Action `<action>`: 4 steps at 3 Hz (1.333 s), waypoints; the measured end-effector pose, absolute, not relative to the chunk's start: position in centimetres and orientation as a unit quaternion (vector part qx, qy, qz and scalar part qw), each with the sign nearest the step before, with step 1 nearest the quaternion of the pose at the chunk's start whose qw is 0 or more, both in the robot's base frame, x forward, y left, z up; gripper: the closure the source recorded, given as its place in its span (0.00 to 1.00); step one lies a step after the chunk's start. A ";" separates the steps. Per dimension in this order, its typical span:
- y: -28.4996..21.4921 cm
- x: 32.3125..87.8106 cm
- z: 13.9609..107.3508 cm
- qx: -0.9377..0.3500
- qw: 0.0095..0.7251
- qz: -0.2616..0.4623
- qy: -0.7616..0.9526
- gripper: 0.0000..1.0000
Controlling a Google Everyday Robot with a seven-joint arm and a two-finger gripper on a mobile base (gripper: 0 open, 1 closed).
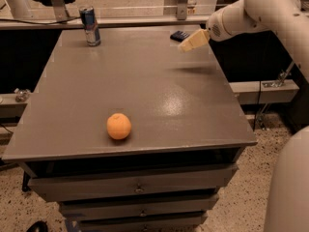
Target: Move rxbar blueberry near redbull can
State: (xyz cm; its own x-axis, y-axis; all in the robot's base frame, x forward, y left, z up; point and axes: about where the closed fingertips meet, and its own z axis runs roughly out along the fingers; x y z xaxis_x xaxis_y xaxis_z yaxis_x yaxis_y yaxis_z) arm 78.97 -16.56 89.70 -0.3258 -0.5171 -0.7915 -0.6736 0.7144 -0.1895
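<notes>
The rxbar blueberry (179, 35) is a small dark flat wrapper lying at the far right of the grey table (145, 91), partly hidden behind my gripper. The redbull can (90, 25) stands upright at the far left of the table, blue and silver. My gripper (189, 43), with cream-coloured fingers, hangs in the air just in front of and to the right of the bar, above the table. It holds nothing that I can see.
A round orange fruit (119, 126) sits near the table's front edge, left of centre. The table tops a drawer cabinet (135, 190). A rail with posts (145, 21) runs behind the table. My white arm (260, 11) reaches in from the upper right.
</notes>
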 end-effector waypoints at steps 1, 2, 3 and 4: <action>-15.7 82.7 88.1 -0.347 0.453 0.097 0.816 0.00; -15.3 85.2 86.4 -0.330 0.449 0.103 0.824 0.00; -15.1 87.1 85.0 -0.311 0.448 0.109 0.831 0.00; -15.3 88.3 83.8 -0.292 0.444 0.116 0.839 0.00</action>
State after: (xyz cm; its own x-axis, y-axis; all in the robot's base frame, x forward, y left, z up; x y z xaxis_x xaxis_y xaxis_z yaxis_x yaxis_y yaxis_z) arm 88.32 -15.30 83.76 -0.4350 -0.3867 -0.8132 -0.5921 0.8032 -0.0652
